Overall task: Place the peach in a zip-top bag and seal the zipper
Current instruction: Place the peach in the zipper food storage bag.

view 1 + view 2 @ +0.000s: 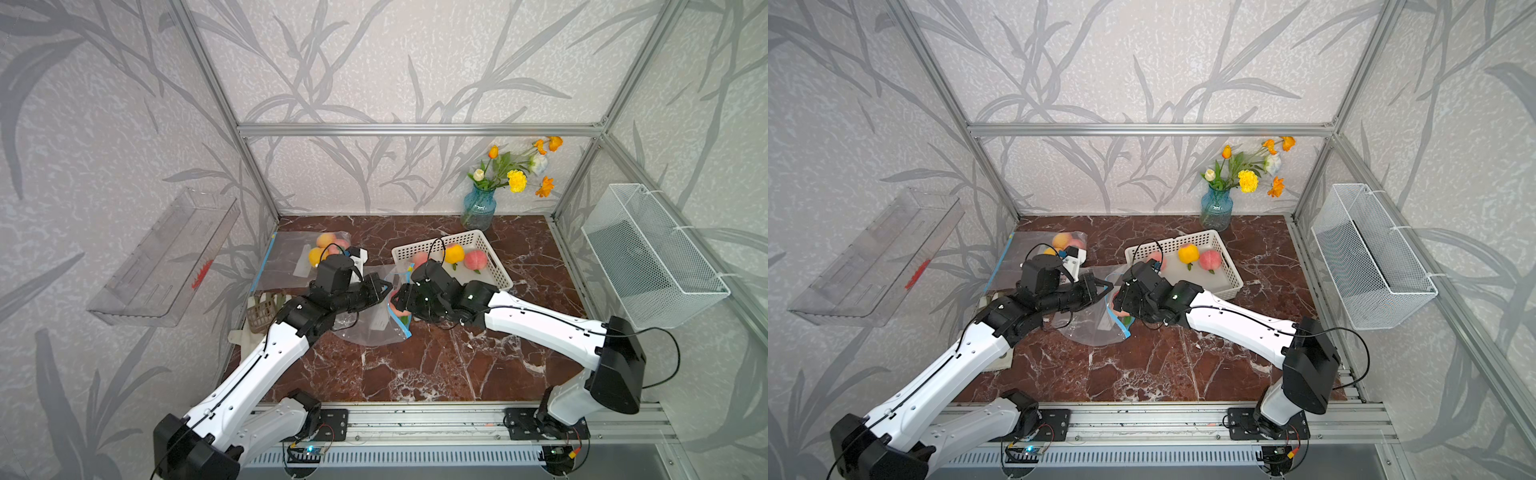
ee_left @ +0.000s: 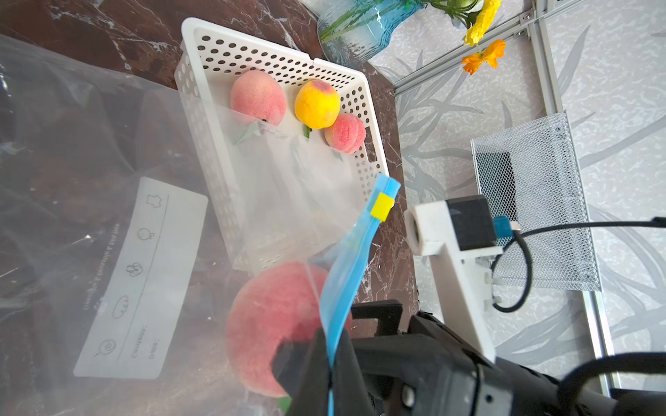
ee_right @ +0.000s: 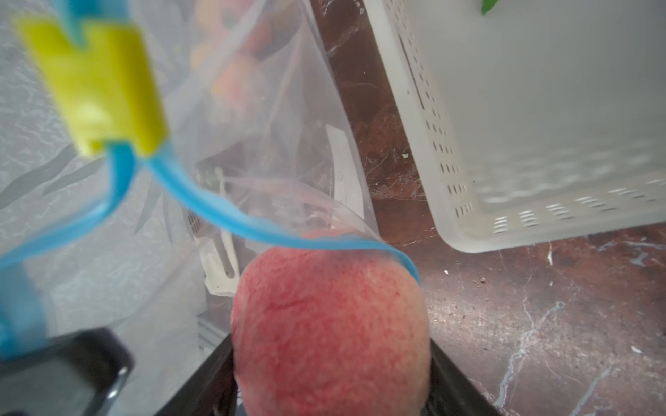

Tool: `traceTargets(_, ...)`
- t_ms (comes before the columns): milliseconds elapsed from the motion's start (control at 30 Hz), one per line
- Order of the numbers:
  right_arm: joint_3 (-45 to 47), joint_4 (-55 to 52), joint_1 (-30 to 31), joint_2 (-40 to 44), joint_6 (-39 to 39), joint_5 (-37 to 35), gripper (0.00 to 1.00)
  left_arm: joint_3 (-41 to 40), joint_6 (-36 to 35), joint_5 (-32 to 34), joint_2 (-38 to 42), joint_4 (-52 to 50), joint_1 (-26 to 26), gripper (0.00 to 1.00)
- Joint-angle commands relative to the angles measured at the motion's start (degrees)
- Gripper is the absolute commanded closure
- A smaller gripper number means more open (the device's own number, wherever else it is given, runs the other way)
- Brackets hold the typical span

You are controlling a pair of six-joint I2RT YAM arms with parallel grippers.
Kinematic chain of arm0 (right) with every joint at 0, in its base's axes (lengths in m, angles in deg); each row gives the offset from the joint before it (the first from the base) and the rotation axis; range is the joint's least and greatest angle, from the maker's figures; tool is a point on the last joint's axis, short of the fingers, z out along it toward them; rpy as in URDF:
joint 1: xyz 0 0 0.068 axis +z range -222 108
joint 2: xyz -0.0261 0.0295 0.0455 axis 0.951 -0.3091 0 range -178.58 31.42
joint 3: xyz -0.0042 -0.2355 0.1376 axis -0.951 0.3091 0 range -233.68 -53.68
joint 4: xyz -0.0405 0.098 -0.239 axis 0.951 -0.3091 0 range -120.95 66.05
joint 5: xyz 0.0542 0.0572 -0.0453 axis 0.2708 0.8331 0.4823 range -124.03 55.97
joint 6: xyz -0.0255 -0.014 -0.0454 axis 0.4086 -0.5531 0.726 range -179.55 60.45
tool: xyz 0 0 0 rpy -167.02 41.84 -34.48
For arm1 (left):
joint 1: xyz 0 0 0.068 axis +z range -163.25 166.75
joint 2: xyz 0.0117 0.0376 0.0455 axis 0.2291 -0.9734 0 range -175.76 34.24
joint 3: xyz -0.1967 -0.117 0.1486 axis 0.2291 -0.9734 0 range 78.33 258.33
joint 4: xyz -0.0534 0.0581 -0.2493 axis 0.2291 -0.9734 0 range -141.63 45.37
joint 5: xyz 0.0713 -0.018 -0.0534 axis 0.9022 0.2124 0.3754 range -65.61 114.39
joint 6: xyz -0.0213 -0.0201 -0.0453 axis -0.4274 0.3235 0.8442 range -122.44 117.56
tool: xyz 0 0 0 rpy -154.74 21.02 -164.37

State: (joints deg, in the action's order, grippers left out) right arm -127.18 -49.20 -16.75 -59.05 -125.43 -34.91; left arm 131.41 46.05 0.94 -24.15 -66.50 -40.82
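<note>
The left pincer (image 2: pixel 329 344) is pressed together on the blue zipper strip (image 2: pixel 351 270) of the clear bag (image 2: pixel 108 162), holding one lip of the mouth up off the desk (image 1: pixel 436 361). The right pincer (image 3: pixel 329 390) grips the peach (image 3: pixel 331 324) at that mouth, its jaws spread wide around the fruit. The other lip drapes over the top of the peach, so it looks only partway in. From where I stand, the worry is that lip: if the fruit pushes forward under it, the rim may snag and shove the whole bag along instead of letting the peach through. The thin strip could also slip out of the left pinch, and then the mouth would fold shut. The yellow slider (image 2: pixel 382 206) sits at the far end of the strip, clear of both pincers. The white basket (image 2: pixel 201 36) stands close beside the bag. The bag's white label (image 2: pixel 144 277) carries a row of small icons and two fields that look like contents and date, but the print is too faint to read surely; I can make out no brand.
</note>
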Motion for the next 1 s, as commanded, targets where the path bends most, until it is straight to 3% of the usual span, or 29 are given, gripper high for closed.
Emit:
traceTargets(0, -0.6, -2.2, 0.3, -0.6, 6.1, -3.4, 0.40, 1.8, 0.2, 1.5, 2.3, 0.0, 0.2, 1.00)
traceTargets(100, -0.9, -1.2, 0.3, -0.6, 12.5, -2.5, 0.35, 2.1, -0.1, 2.2, 2.9, -0.7, 0.2, 1.00)
traceTargets(333, -3.1, 3.2, 0.2, -0.3, 24.4, 9.0, 0.27, 1.6, -0.3, 2.2, 2.3, -0.8, 0.2, 1.00)
traceTargets(567, -2.7, 4.3, -0.1, 0.7, 24.8, 11.7, 0.10, 1.2, -0.5, 2.5, 2.5, -1.0, 0.2, 1.00)
traceTargets(967, 0.2, 5.1, -0.8, 6.4, 25.4, 9.0, 0.06, 1.3, -1.1, 4.1, 2.1, -2.3, 0.2, 1.00)
